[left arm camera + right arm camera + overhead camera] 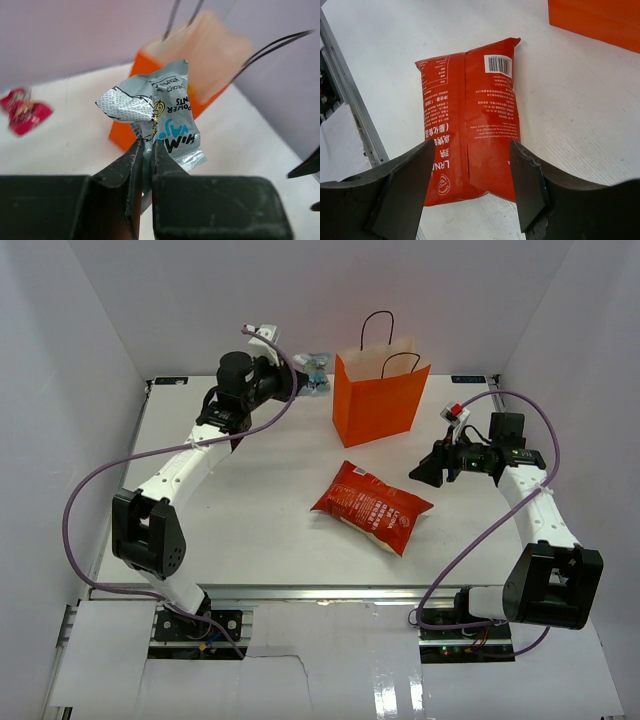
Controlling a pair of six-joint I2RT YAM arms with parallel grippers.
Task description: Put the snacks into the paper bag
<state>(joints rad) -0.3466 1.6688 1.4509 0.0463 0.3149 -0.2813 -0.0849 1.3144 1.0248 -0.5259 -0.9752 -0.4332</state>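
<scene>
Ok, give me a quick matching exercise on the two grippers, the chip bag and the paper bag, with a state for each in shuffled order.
Things:
1. left gripper
2. right gripper
3. chip bag
4. paper bag

States:
A. standing upright
B. open, holding nothing
C. lying flat on the table
D. shut on a silver packet

Pairs: 1-D, 2-B, 3-C, 4-A
</scene>
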